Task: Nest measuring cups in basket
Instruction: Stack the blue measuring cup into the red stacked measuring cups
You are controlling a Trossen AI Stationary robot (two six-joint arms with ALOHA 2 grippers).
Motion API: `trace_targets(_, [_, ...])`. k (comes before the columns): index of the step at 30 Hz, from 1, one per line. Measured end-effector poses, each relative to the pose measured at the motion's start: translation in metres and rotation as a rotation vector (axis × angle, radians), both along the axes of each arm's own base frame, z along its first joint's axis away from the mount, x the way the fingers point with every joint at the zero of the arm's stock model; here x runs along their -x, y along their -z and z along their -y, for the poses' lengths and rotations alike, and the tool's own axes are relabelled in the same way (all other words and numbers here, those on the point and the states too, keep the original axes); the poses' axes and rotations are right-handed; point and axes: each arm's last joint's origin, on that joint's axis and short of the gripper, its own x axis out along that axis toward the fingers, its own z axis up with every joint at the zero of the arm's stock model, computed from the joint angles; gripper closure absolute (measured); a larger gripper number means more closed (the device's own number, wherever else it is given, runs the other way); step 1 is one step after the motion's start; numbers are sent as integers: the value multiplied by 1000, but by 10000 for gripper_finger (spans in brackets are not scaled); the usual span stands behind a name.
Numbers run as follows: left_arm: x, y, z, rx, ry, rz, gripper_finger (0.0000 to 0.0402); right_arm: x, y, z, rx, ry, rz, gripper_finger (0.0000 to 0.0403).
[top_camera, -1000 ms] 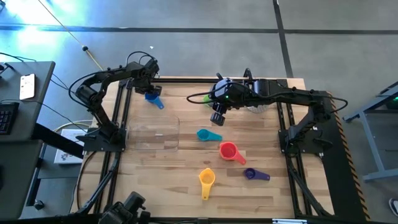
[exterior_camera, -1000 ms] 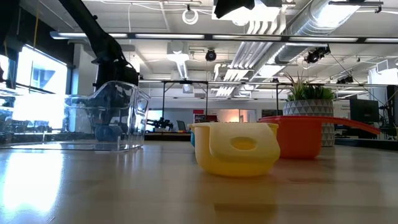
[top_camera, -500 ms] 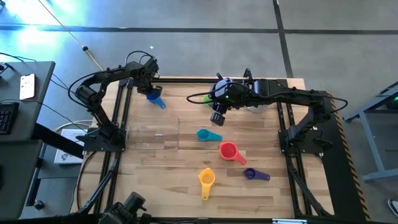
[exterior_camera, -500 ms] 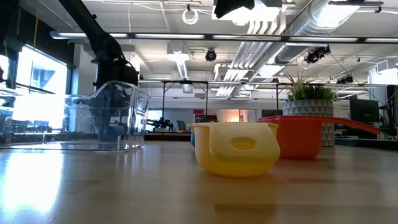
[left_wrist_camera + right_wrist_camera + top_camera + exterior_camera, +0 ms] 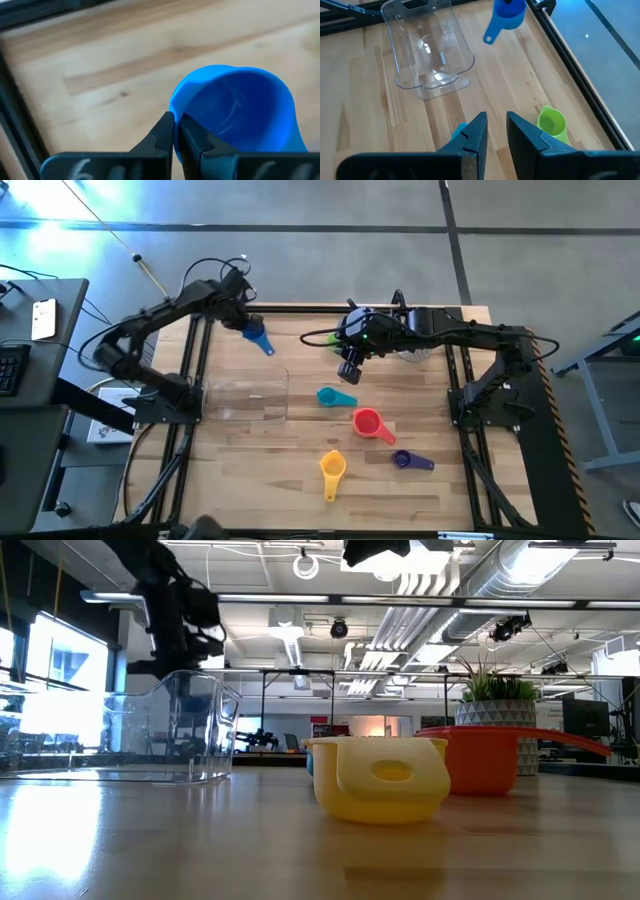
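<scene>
Barely started: we've got the left gripper (image 5: 176,131) clenched on the blue measuring cup's (image 5: 258,338) rim, lifted just beyond the empty basket (image 5: 245,395). Cyan (image 5: 333,397), red (image 5: 369,422), yellow (image 5: 332,468), purple (image 5: 407,461) and green (image 5: 552,123) cups still sit on the table.

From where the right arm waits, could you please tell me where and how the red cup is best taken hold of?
Grip the red cup by its bowl rim, coming straight down from above. It sits upright with its mouth open, so one finger can go inside and one outside. Its flat handle sticks out at rim height above the table, pointing toward the purple cup, and looks harder to pinch.
</scene>
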Motion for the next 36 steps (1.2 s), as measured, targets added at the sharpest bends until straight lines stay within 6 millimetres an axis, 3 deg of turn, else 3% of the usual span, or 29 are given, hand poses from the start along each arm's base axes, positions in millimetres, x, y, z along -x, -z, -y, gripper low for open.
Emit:
trace_targets(7, [-2, -31, 57, 54, 112, 57, 397, 0, 0, 0, -1, 1, 1, 338])
trace_targets(16, [-15, -53, 133, 108, 190, 150, 398, 0, 0, 2, 1, 5, 0, 338])
trace_targets(25, [-35, -46, 201, 208, 235, 105, 398, 2, 2, 0, -53, -38, -28, 338])
trace_targets(36, [-61, -13, 271, 246, 269, -26, 394, 5, 5, 0, -86, -4, -61, 338])
